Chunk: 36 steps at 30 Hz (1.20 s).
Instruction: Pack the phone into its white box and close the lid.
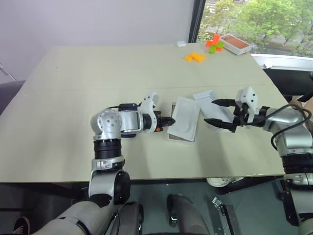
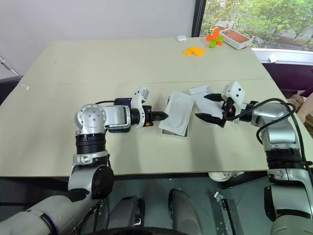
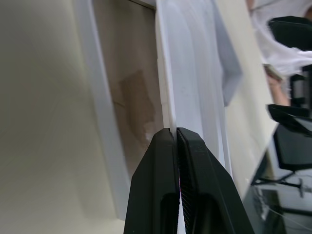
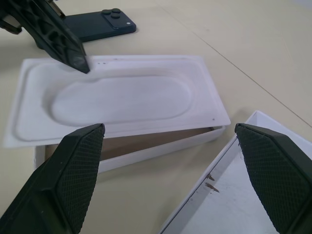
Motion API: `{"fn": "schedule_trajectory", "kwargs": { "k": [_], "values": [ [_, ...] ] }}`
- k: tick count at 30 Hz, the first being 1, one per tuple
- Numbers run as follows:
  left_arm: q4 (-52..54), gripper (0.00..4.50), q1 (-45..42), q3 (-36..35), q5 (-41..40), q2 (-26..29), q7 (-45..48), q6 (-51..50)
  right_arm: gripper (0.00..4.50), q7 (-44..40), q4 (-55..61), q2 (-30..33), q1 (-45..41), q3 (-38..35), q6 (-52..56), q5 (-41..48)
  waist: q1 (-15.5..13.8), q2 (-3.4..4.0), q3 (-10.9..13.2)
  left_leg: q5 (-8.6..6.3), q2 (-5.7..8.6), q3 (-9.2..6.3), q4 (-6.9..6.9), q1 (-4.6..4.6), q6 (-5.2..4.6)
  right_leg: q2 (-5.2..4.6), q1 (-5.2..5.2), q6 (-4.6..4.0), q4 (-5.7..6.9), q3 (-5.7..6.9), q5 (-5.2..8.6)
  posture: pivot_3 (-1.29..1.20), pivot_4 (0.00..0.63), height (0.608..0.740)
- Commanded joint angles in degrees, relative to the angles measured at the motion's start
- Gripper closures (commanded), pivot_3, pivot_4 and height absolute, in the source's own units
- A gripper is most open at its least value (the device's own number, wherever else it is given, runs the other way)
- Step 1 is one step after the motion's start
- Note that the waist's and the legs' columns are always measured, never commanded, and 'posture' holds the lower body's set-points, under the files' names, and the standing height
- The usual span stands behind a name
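matt white insert (image 4: 122, 100), glossy phone (image 4: 100, 27), smooth table (image 1: 98, 88)

No readable text, label, brand, number or sign stood on anything in view; the white insert (image 4: 122, 100), the box (image 4: 146, 144), the lid (image 4: 243, 195) and the phone (image 4: 100, 27) all showed plain surfaces. The orange-red box (image 1: 235, 44) at the far edge of the table (image 1: 73, 98) was too small to tell whether it bore any print
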State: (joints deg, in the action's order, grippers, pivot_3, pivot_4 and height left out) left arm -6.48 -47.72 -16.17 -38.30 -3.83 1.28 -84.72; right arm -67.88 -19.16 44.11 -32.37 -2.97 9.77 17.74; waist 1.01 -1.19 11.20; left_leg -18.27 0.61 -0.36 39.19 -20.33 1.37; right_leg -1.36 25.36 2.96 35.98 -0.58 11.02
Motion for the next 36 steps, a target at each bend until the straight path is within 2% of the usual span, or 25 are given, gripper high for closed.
{"fn": "schedule_trajectory", "kwargs": {
  "k": [1, 6, 7, 9, 10, 13, 16, 19, 22, 25, 28, 31, 33, 34, 36],
  "values": [
    [0.7, 4.38, 0.06, 1.3, 3.68, -1.12, -2.05, 5.95, 0.0, 0.56, 2.46, 0.43, -0.34, -1.38, 0.09, 0.51, -0.14, 0.0, 0.0, 0.0, 0.0, 0.0, 0.0, -0.01, 0.0, -0.01, 0.0, 0.0, -0.02, 0.0, 0.0, 0.0, 0.15, 0.74],
    [0.45, 4.38, 0.22, 1.3, 3.75, -2.73, -1.21, 6.16, 0.0, 0.94, 2.81, 0.21, -0.45, -1.11, 0.17, 0.37, -0.23, -0.01, 0.0, -0.01, 0.02, 0.0, 0.0, -0.04, -0.01, -0.03, 0.01, 0.02, -0.06, 0.0, 0.01, 0.0, 0.15, 0.74],
    [0.47, 4.12, 0.3, 1.43, 3.62, -2.87, -0.9, 5.83, 0.0, 1.01, 2.89, 0.15, -0.57, -1.05, 0.22, 0.36, -0.24, -0.01, 0.0, -0.01, 0.02, 0.0, 0.0, -0.05, -0.01, -0.04, 0.01, 0.03, -0.06, 0.0, 0.02, 0.0, 0.15, 0.74],
    [0.45, 3.52, 0.38, 1.54, 3.63, -2.96, -0.54, 5.54, 0.0, 1.09, 2.97, 0.08, -0.68, -1.0, 0.31, 0.34, -0.24, -0.01, 0.01, -0.01, 0.04, 0.0, 0.0, -0.05, -0.02, -0.04, 0.0, 0.04, -0.07, 0.0, 0.02, 0.0, 0.15, 0.74],
    [0.51, 3.06, 0.41, 1.82, 3.78, -2.83, -0.31, 5.42, 0.0, 1.15, 2.93, 0.01, -0.78, -0.93, 0.3, 0.28, -0.23, -0.01, 0.01, -0.01, 0.04, 0.0, 0.0, -0.06, -0.02, -0.04, 0.0, 0.04, -0.07, 0.0, 0.03, 0.0, 0.15, 0.74],
    [1.06, 1.68, -0.07, 2.16, 3.07, -2.57, 1.02, 4.0, 0.0, 1.43, 2.67, -0.36, -1.12, -0.69, 0.11, 0.03, -0.11, -0.01, 0.01, -0.01, 0.05, 0.0, 0.0, -0.05, -0.02, -0.04, 0.0, 0.05, -0.06, 0.0, 0.03, 0.0, 0.15, 0.74],
    [1.76, 0.04, -0.61, 1.78, 2.86, -2.25, 1.51, 2.82, 0.0, 1.62, 2.72, -0.6, -1.09, -0.61, 0.08, -0.06, -0.09, -0.01, 0.01, -0.01, 0.03, 0.0, 0.0, -0.04, -0.03, -0.02, 0.0, 0.05, -0.05, 0.0, 0.03, 0.0, 0.15, 0.74],
    [2.91, 0.04, -1.11, 1.85, 2.5, -1.44, 2.6, 1.34, 0.0, 1.74, 2.69, -0.82, -1.11, -0.58, 0.08, -0.17, -0.07, -0.01, 0.01, -0.01, 0.03, 0.0, 0.0, -0.04, -0.03, -0.02, 0.0, 0.06, -0.05, 0.0, 0.04, 0.0, 0.15, 0.74],
    [5.31, 0.04, -1.51, 4.21, 2.98, 2.36, 5.22, 2.42, 0.0, 2.05, 2.74, -1.29, -1.2, -0.48, 0.15, -0.23, 0.07, -0.01, 0.01, -0.01, 0.03, 0.0, 0.0, -0.04, -0.03, -0.01, 0.01, 0.07, -0.05, 0.0, 0.04, 0.0, 0.15, 0.74],
    [7.17, 0.04, -1.18, 5.8, 3.8, 5.59, 10.85, 12.74, 0.0, 3.32, 2.5, -2.34, -1.82, 0.1, 0.09, -1.05, 0.03, -0.01, 0.01, -0.01, 0.0, 0.0, -0.01, -0.02, -0.01, -0.01, 0.02, 0.05, -0.01, 0.0, 0.03, 0.0, 0.15, 0.74],
    [8.19, 0.04, 0.69, 10.64, 9.2, 12.47, 15.86, 24.36, 0.0, 8.16, 2.05, -4.71, -3.34, 1.21, -2.03, -4.24, 0.07, -0.01, 0.01, 0.01, 0.0, 0.0, -0.01, -0.01, 0.03, -0.05, 0.02, 0.03, 0.0, 0.0, 0.02, 0.0, 0.15, 0.74],
    [9.07, 0.0, 3.41, 11.82, 12.47, 18.18, 21.32, 36.05, 1.37, 11.33, 2.98, -6.88, -4.54, 3.05, -1.83, -6.66, 0.16, 0.01, 0.0, 0.05, -0.02, 0.04, -0.03, 0.01, 0.09, -0.06, 0.04, 0.01, 0.02, -0.07, 0.02, 0.0, 0.15, 0.74],
    [7.82, 0.0, 6.72, 16.41, 21.51, 25.14, 23.49, 49.37, 2.38, 13.57, 4.8, -8.44, -4.33, 5.84, -1.97, -9.84, 0.21, 0.01, 0.0, 0.12, -0.08, 0.04, -0.06, 0.02, 0.22, -0.04, 0.06, 0.0, 0.02, -0.07, 0.02, 0.0, 0.15, 0.74],
    [7.21, 0.0, 8.03, 17.71, 23.52, 27.29, 25.2, 53.38, 2.86, 13.97, 5.48, -9.02, -4.2, 6.6, -1.43, -10.33, 0.17, 0.01, 0.0, 0.16, -0.09, 0.04, -0.08, 0.01, 0.29, -0.03, 0.08, -0.01, 0.03, -0.08, 0.02, 0.0, 0.15, 0.74],
    [6.12, 0.0, 10.39, 17.53, 23.2, 29.29, 28.69, 56.98, 3.89, 15.45, 5.65, -9.88, -4.48, 7.86, -0.12, -11.85, -0.1, 0.02, 0.01, 0.14, -0.12, 0.03, -0.11, -0.02, 0.24, -0.02, 0.13, -0.02, 0.02, -0.07, 0.02, 0.0, 0.15, 0.74]
  ]
}}
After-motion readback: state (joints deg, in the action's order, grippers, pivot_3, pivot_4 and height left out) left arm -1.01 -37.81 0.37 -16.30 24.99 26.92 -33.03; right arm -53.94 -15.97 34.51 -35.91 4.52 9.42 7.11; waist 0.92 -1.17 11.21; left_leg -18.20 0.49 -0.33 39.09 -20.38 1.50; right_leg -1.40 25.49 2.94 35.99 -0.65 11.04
